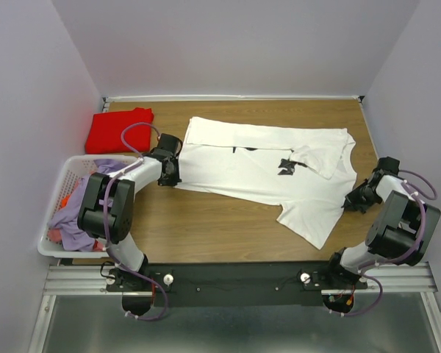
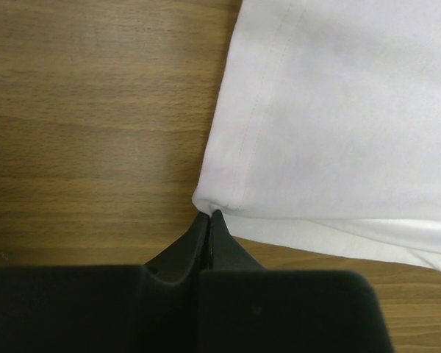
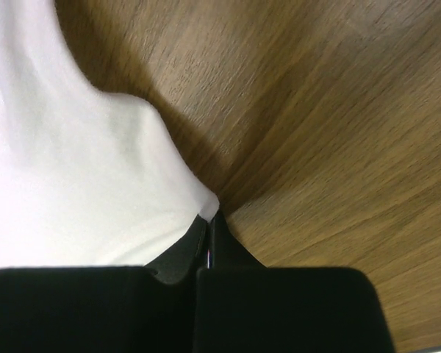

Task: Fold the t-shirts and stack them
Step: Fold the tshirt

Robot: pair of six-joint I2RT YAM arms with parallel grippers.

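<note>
Both left gripper and right gripper pinch white t-shirt edges; red t-shirt, basket lie leftward

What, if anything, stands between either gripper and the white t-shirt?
Nothing visible does. The left gripper has its jaws shut on a corner of the white t-shirt, and the right gripper is shut on its opposite edge, with only bare table alongside.

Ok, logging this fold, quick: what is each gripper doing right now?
Left gripper: closed, pinching a corner of the white t-shirt.
Right gripper: closed, pinching the white t-shirt at its edge.
</note>
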